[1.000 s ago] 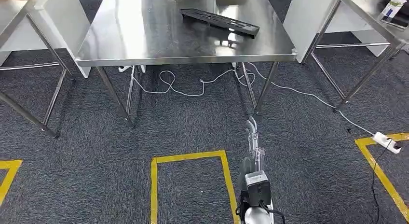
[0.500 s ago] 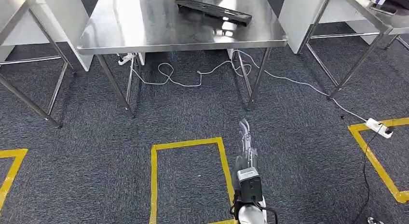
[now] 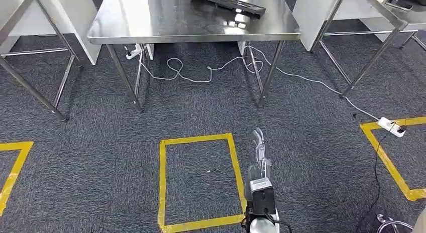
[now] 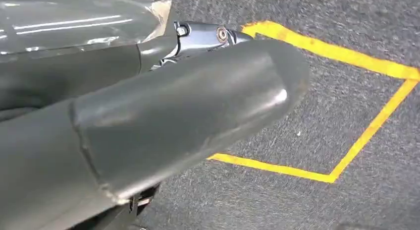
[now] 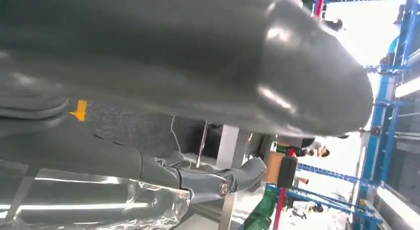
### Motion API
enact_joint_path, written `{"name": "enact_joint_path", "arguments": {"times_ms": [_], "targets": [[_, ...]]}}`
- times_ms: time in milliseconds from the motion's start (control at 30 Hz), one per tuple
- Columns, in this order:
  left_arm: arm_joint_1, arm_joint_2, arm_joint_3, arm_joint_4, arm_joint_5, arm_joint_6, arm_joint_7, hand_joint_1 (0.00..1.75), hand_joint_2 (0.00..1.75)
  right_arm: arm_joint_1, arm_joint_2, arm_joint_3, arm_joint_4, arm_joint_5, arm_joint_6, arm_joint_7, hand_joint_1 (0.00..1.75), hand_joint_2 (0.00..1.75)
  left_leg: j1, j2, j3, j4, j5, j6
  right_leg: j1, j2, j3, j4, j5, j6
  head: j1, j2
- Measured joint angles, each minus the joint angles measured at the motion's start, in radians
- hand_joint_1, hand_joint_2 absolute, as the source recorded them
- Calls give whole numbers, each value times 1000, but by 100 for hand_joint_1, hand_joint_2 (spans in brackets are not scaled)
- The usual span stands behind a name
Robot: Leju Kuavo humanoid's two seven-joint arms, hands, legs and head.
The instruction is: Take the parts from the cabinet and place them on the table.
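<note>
Carpet (image 3: 100,157) spreads dark grey across your head view, marked with yellow tape outlines; one full tape square (image 3: 198,180) lies at about 6 o'clock. Your right hand (image 3: 260,151) hangs just beside that square's right edge, at roughly 5 o'clock, fingers straight and apart, pointing toward the table and holding nothing. In the right wrist view you see that same hand (image 5: 208,91) close up: the thick grey thumb across the frame, a darker finger stretched out beyond it, nothing between them. The left wrist view shows your left hand (image 4: 148,121) over the carpet and a corner of yellow tape (image 4: 346,155); the thumb takes up most of the picture with a metal finger part past it, and whether the fingers are spread or curled you cannot tell from this. At 12 o'clock stands a steel table (image 3: 150,22), and on its far right part lies a long black part (image 3: 228,3), flat on the tabletop and cut off by the picture's edge. White cable (image 3: 201,72) loops on the floor under the table and runs out toward 3 o'clock to a white power strip (image 3: 391,126).
</note>
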Motion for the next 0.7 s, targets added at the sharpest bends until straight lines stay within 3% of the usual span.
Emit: {"name": "enact_joint_path", "arguments": {"times_ms": [33, 100, 133, 167, 200, 233, 267, 300, 333, 367, 433, 467, 500, 533, 567, 600, 633, 667, 700], "targets": [[-1, 0, -2, 0, -1, 0, 4, 0, 0, 6, -1, -4, -5, -2, -2, 1, 0, 0, -1, -1, -13, -1, 11, 17, 1, 1, -22, 43, -45, -9, 7, 0], [-2, 0, -4, 0, -2, 0, 7, 0, 0, 16, -6, -10, -11, -3, -6, 2, 0, 0, -4, 2, -36, -1, 29, 26, -1, 2, -65, 190, -137, -19, 8, 0], [-2, 0, -4, 0, -2, 0, 8, 0, 0, 22, -9, -12, -13, -3, -8, 3, 0, 0, -5, 4, -47, -1, 38, 27, -1, 2, -79, 255, -160, -15, 7, 0], [-2, 0, -4, 0, 0, 1, 8, 0, 0, 29, -11, -13, -14, -3, -9, 6, 0, 0, -6, 7, -60, 0, 50, 26, 0, 3, -77, 293, -155, -3, 8, 0], [-2, 0, -4, 0, 2, 2, 8, 0, 0, 33, -14, -14, -15, -3, -9, 8, 0, 0, -6, 9, -73, 0, 59, 24, -1, 2, -55, 285, -130, 10, 7, 0], [-2, 0, -3, 0, 3, 3, 8, 0, 0, 35, -15, -15, -16, -3, -9, 10, 0, 0, -6, 10, -86, 1, 69, 21, -1, 2, -18, 242, -94, 23, 7, 0], [-2, 0, -3, 0, 3, 4, 8, 0, 0, 35, -16, -15, -16, -3, -9, 10, 0, 0, -5, 10, -101, 3, 81, 17, -2, 2, 42, 160, -60, 32, 7, 0], [-2, 0, -3, 0, 3, 5, 8, 0, 0, 35, -17, -16, -19, -3, -9, 10, 0, 0, -6, 9, -110, 7, 91, 11, -5, 2, 107, 69, -56, 30, 7, 0], [-1, 0, -3, 0, 3, 5, 7, 0, 0, 33, -17, -16, -22, -3, -9, 10, 0, 0, -11, 8, -118, 10, 98, 4, -3, 4, 178, -37, -91, 16, 8, 0], [-1, -1, -3, 0, 4, 5, 7, 0, 0, 33, -17, -16, -25, -3, -8, 10, 0, 0, -11, 10, -118, 10, 109, -1, 10, 9, 191, -75, -101, 0, 5, 0], [0, -1, -3, 0, 4, 5, 7, 0, 0, 35, -18, -17, -25, -3, -8, 11, 0, 0, -10, 9, -120, 4, 128, -10, 13, 9, 170, -62, -92, -9, 2, 0], [5, -1, -3, 1, 4, 5, 8, 0, 0, 38, -19, -18, -25, -3, -8, 11, 0, 0, -10, 7, -125, 3, 137, -17, 9, 8, 158, -61, -83, -21, 1, 0], [8, 0, -3, 6, 4, 3, 8, 0, 0, 39, -19, -18, -24, -3, -8, 11, 0, 0, -2, 5, -135, 15, 112, -23, -13, 6, 150, -61, -70, -36, -2, 0], [9, 2, -3, 6, 4, 3, 9, 0, 0, 41, -19, -18, -24, -5, -9, 13, 0, 0, -2, 4, -146, 43, 47, -26, -7, 2, 137, -61, -59, -47, -1, 0], [14, 1, -3, 7, 4, 2, 9, 0, 0, 43, -19, -19, -24, -4, -9, 13, 0, 0, 0, 3, -158, 107, -39, -29, -4, 1, 123, -60, -44, -61, -3, 0], [14, 2, -3, 7, 3, 2, 9, 0, 0, 45, -19, -19, -24, -5, -10, 13, 0, 0, 0, 1, -168, 177, -96, -32, -2, 0, 110, -59, -32, -62, -2, 0], [14, 2, -3, 7, 3, 2, 9, 0, 0, 47, -19, -20, -24, -5, -11, 13, 0, 0, 0, 1, -176, 246, -127, -36, 1, -1, 103, -58, -19, -63, -2, 0], [14, 2, -3, 7, 3, 1, 9, 0, 0, 48, -21, -20, -24, -7, -12, 13, 0, 0, 1, 1, -176, 300, -124, -37, 3, -2, 83, -53, -7, -61, -3, 0], [14, 2, -3, 7, 3, 1, 8, 0, 0, 50, -21, -20, -24, -8, -12, 14, 0, 0, 2, 1, -163, 318, -92, -38, 4, -2, 63, -47, 3, -59, -2, 0]]}}
